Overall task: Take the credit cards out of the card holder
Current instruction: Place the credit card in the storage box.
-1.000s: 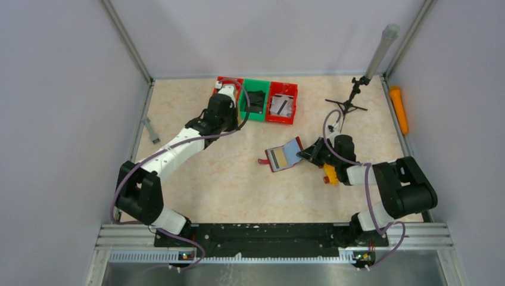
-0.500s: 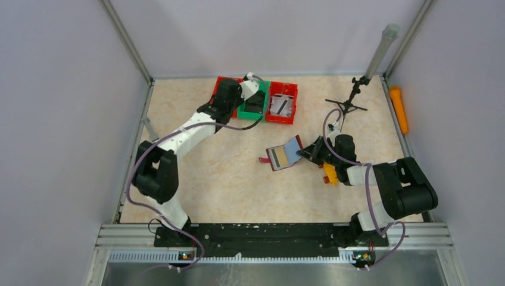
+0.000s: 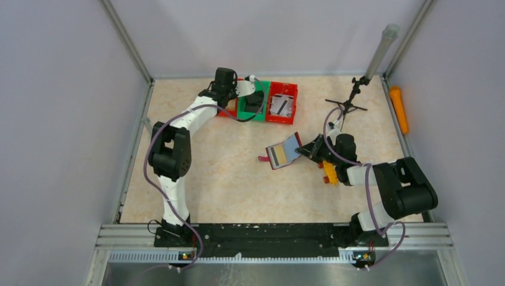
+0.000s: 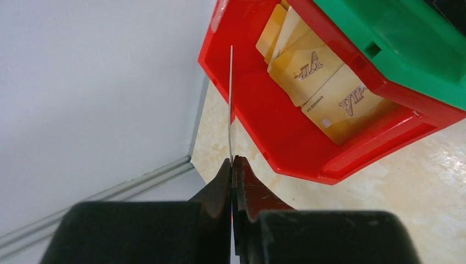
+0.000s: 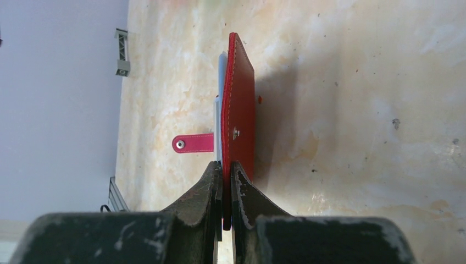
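Right wrist cam showed the card holder [image 5: 239, 104] stood on edge, one maroon cover pinched tight btwn the fingers of the right gripper [image 5: 226, 166], its strap [image 5: 193, 143] sticking out sideways. Top view put it open, sleeves showing, right of centre on the table [image 3: 226, 179]. Over at the far side, the left gripper [image 4: 232, 163] was clamped on a thin card [image 4: 230, 99] seen edge-on. That card stood at an angle to the walls of the red bin [image 4: 258, 118], where gold cards [image 4: 324, 82] lay, next to the green bin [image 4: 395, 38]. Risks, as I judged: the card was held by a sliver only, so it could slip, or catch the rim and drop outside. The holder, gripped by one cover near its edge, could twist or flop shut. Text: gold cards bore a slanted logo, "VIP". Their digit row was too small to read, and no writing showed on the holder.
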`<state>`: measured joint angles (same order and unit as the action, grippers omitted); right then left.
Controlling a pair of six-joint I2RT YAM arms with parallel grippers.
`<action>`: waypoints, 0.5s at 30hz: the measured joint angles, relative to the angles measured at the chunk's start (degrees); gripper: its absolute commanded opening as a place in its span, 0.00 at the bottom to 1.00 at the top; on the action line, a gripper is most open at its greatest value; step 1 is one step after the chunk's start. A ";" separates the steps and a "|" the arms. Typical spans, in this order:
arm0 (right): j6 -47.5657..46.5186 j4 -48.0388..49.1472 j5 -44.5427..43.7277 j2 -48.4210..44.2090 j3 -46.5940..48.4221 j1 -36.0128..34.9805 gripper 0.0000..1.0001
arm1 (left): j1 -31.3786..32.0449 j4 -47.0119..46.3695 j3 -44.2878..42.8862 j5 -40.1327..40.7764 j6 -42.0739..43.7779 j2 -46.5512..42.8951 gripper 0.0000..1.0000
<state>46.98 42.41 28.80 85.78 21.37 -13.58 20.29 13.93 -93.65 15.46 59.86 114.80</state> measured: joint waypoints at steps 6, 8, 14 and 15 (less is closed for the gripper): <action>1.29 2.03 1.27 1.64 0.00 0.00 0.00 | -1.11 1.53 -3.32 -4.15 5.73 3.93 0.00; 1.70 2.23 1.55 1.75 0.00 0.00 0.00 | -1.11 1.57 -4.46 -4.74 7.76 5.68 0.00; 2.16 2.60 1.90 1.75 0.00 0.00 0.00 | -1.11 1.92 -6.21 -4.92 10.88 9.88 0.00; 2.16 2.60 1.90 1.75 0.00 0.00 0.00 | -1.11 2.10 -6.93 -4.46 11.34 10.73 0.05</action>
<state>49.15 45.01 30.70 87.53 21.37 -13.58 19.18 16.03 -100.57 11.00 71.20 125.54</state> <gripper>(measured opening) 0.060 0.005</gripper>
